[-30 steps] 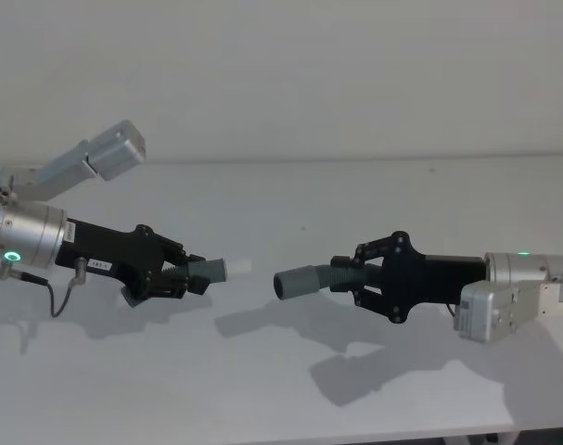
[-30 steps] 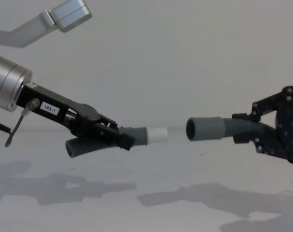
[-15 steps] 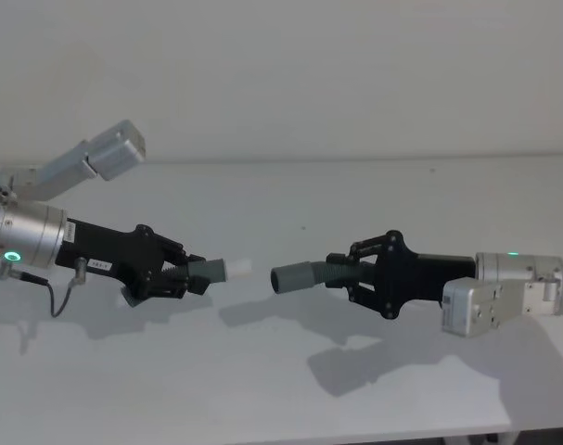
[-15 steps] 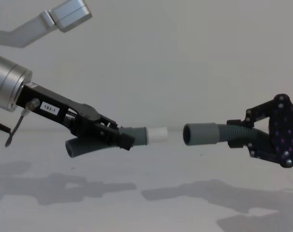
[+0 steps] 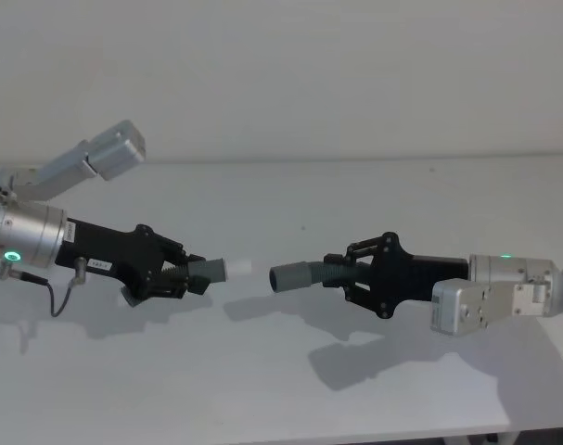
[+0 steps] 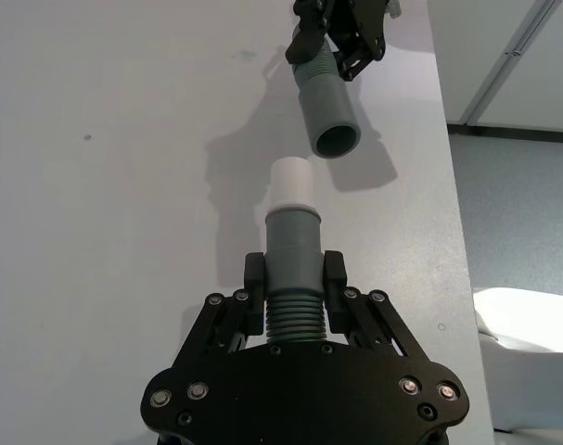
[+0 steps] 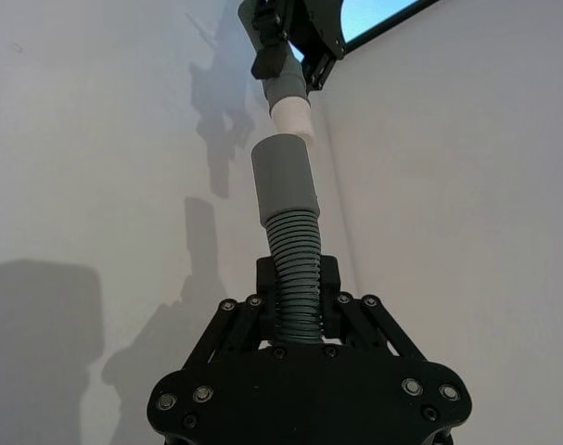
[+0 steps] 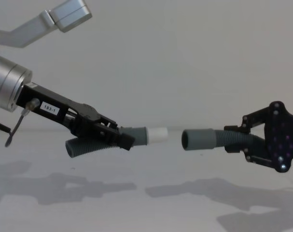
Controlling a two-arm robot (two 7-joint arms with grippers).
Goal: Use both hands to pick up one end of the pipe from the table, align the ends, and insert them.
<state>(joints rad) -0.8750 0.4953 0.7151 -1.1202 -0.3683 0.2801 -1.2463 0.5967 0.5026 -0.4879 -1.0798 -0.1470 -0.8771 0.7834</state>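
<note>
Both pipe pieces hang above the white table [image 5: 290, 199]. My left gripper [image 5: 186, 276] [image 8: 123, 138] [image 6: 293, 278] is shut on the ribbed grey piece [image 8: 88, 147], and its white tip [image 5: 236, 268] [image 8: 158, 135] [image 6: 290, 183] points to the right. My right gripper [image 5: 344, 275] [image 8: 237, 141] [image 7: 298, 283] is shut on the other ribbed piece. That piece's hollow grey cuff [image 5: 290, 276] [image 8: 197, 139] [image 7: 283, 176] faces the white tip across a small gap, at nearly the same height. The two ends do not touch.
The left arm's silver body [image 5: 21, 236] and a grey boxed link [image 5: 109, 150] sit at the far left. The right arm's silver wrist block [image 5: 476, 306] lies low at the right. The table's front edge [image 5: 355, 434] runs along the bottom.
My right gripper has carried the cuff leftward toward the white tip and a little lower, narrowing the gap. The left gripper and its piece have stayed still.
</note>
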